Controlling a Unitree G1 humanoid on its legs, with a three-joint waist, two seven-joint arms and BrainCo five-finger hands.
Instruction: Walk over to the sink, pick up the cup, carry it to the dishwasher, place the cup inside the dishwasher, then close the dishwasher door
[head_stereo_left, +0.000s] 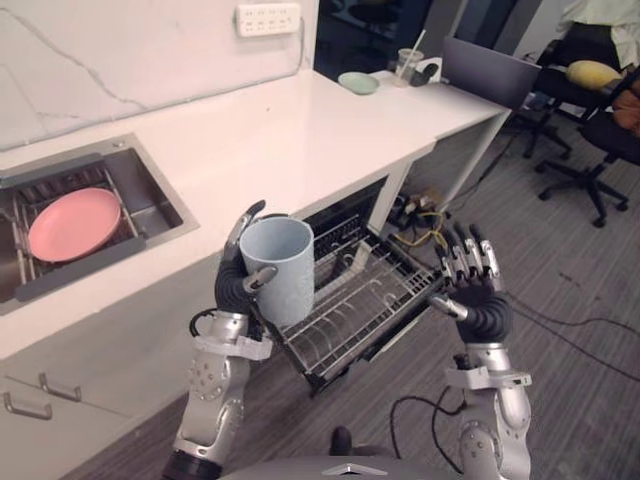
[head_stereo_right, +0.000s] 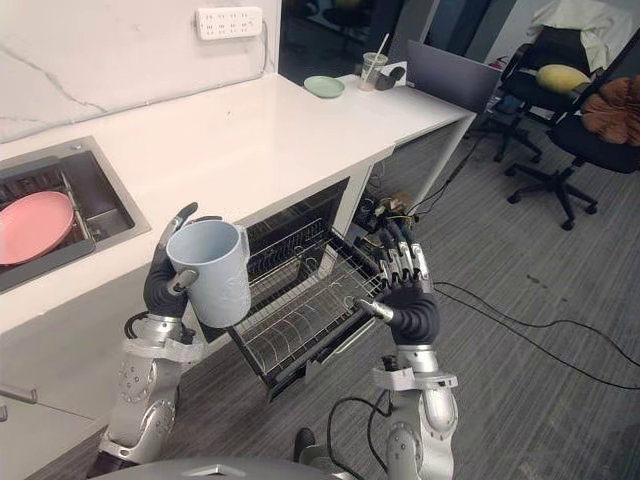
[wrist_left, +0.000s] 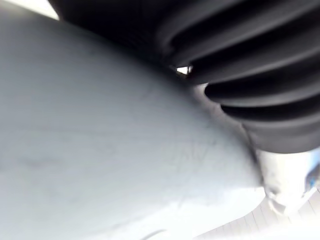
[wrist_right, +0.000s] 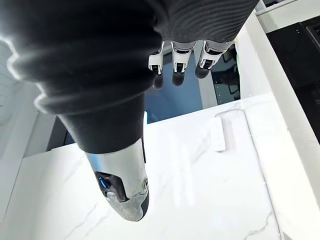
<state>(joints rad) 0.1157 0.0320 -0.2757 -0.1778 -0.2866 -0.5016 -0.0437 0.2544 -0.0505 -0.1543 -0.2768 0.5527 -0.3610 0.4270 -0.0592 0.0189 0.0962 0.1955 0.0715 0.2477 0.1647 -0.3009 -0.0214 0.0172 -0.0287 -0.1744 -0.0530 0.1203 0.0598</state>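
Left hand (head_stereo_left: 233, 288): raised in front of the bench's front edge; fingers and thumb curled round the cup, thumb across its near wall
Cup (head_stereo_left: 281, 268): pale blue-grey, upright, mouth up, held in the air above the inner end of the dishwasher rack; interior looks empty
Right hand (head_stereo_left: 487, 308): lifted beside the rack's outer corner, clear of it; fingers straight and close together, holding nothing
Dishwasher rack (head_stereo_left: 352, 305): wire basket drawn out from the opening under the bench (head_stereo_left: 300, 130); no dishes visible in it
Sink (head_stereo_left: 152, 196): set into the bench's left end; contains a pink plate (head_stereo_left: 74, 224) lying on a wire drainer
Bench, far right corner: a green plate (head_stereo_left: 358, 82) and a clear cup with a straw (head_stereo_left: 408, 64); contents of that cup cannot be made out
Task status (judgement): cup picked up and carried; placement and door closing not yet done
Risk, slip: the grasp wraps a smooth wall; a tilt during lowering could let the cup slide out
Risk, collision: a low approach could strike the bench's front edge or the rack wires
Risk, tipping: a cup set across the tines may topple on release
Risk, closing: a rack left drawn out would block the door
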